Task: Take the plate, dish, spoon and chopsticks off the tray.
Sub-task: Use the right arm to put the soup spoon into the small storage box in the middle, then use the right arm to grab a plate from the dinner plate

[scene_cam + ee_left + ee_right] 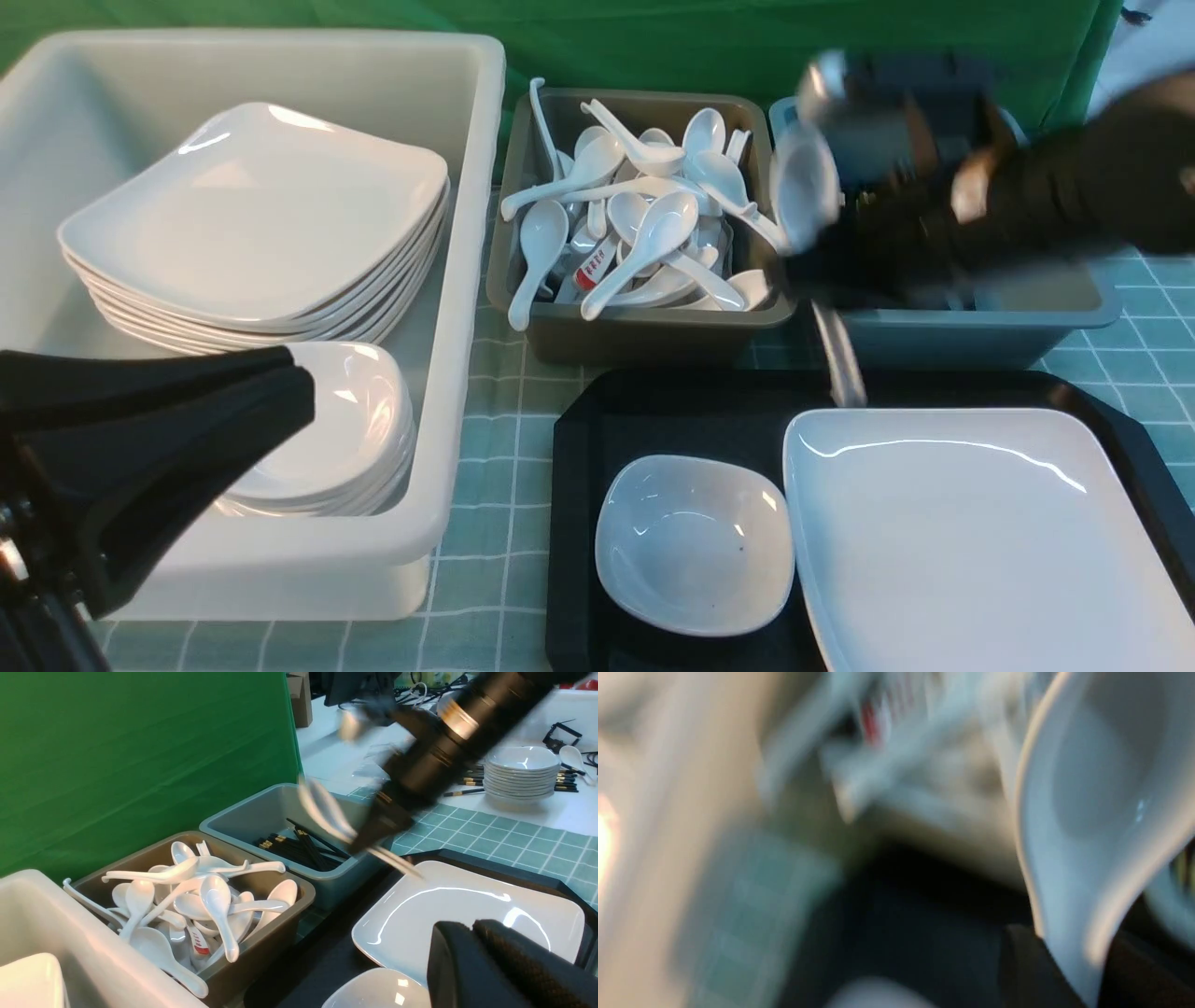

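Green cloth (653, 42) hangs behind while the right claw (810, 280) grips the spoon (805, 187)

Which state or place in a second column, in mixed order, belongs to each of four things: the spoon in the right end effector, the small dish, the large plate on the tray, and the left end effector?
Things:
1. spoon
2. small dish
3. large plate
4. left end effector

States or places:
A. shut, with nothing between its fingers
B. gripped, above the tray
C. on the tray, right of its neighbour in the front view
D. on the tray, dark speck inside

Pairs: 1-B, 2-D, 3-C, 4-A
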Available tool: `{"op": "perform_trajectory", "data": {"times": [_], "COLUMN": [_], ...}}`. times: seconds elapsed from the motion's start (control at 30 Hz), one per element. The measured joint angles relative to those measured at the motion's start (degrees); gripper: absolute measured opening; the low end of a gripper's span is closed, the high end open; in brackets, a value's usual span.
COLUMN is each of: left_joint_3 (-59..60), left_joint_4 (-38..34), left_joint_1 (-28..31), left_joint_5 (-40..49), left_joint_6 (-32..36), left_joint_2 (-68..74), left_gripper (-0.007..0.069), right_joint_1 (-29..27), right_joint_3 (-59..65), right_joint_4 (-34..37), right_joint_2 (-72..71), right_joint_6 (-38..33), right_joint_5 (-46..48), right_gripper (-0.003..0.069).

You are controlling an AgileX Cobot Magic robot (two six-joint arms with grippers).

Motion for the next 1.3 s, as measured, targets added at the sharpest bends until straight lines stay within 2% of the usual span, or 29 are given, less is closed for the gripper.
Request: {"op": "perform_trajectory", "data": {"times": [0.1, 0.2, 0.23, 0.37, 0.43, 0.47, 0.53, 0.7, 0.8, 0.93, 0.97, 1.1, 1.2, 1.23, 1.3], "left_joint_3": [0.0, 0.0, 0.0, 0.0, 0.0, 0.0, 0.0, 0.0, 0.0, 0.0, 0.0, 0.0, 0.0, 0.0, 0.0], "left_joint_4": [0.0, 0.0, 0.1, 0.1, 0.1, 0.4, 0.5, 0.8, 1.4, 2.6, 2.8, 3.0, 3.2, 3.2, 3.4], "left_joint_1": [0.0, 0.0, 0.0, 0.0, 0.0, 0.0, 0.0, 0.0, 0.0, 0.0, 0.0, 0.0, 0.0, 0.0, 0.0], "left_joint_5": [0.0, 0.1, 0.1, 0.4, 1.0, 1.5, 2.2, 4.5, 4.8, 4.4, 4.2, 4.0, 3.7, 3.7, 3.7], "left_joint_6": [0.0, 0.0, 0.0, 0.0, 0.0, 0.0, -0.2, -1.5, -1.5, -1.6, -1.6, -1.6, -1.6, -1.6, -1.6], "left_joint_2": [0.0, 0.0, 0.0, 0.0, 0.0, 0.0, 0.1, 1.3, 2.0, 2.1, 2.1, 2.1, 2.1, 2.1, 2.1], "left_gripper": [0.0017, 0.0017, 0.0017, 0.0017, 0.0017, 0.0017, 0.0017, 0.0017, 0.0017, 0.0017, 0.0017, 0.0017, 0.0017, 0.0017, 0.0017], "right_joint_1": [-1.0, -2.7, -3.1, -4.6, -4.7, -4.7, -4.7, -4.1, -2.6, 1.6, 5.0, 12.4, 17.5, 18.0, 20.3], "right_joint_3": [-8.5, -16.2, -18.1, -23.5, -24.1, -24.4, -24.5, -22.2, -16.0, -3.4, 4.7, 18.3, 24.9, 25.2, 27.3], "right_joint_4": [0.1, 0.1, 0.1, 0.1, 0.1, 0.1, 0.1, -1.1, -2.4, -3.2, -3.1, -5.7, -12.1, -13.0, -17.8], "right_joint_2": [7.9, 16.1, 18.6, 24.3, 24.2, 23.3, 20.3, 10.5, 4.9, -2.8, -5.9, -10.0, -9.5, -9.3, -7.0], "right_joint_6": [-0.5, 1.0, 1.5, 1.7, 0.6, -0.9, -4.5, -10.2, -10.4, -9.2, -7.8, -0.1, 8.3, 8.8, 14.3], "right_joint_5": [-7.8, -10.3, -10.0, -4.7, -1.0, 1.4, 7.3, 23.6, 28.6, 30.8, 30.3, 24.9, 19.1, 18.4, 16.0], "right_gripper": [0.0185, 0.0207, 0.0232, 0.0455, 0.0514, 0.052, 0.0459, 0.0225, 0.0176, 0.0183, 0.0216, 0.0358, 0.0465, 0.0476, 0.0514]}}
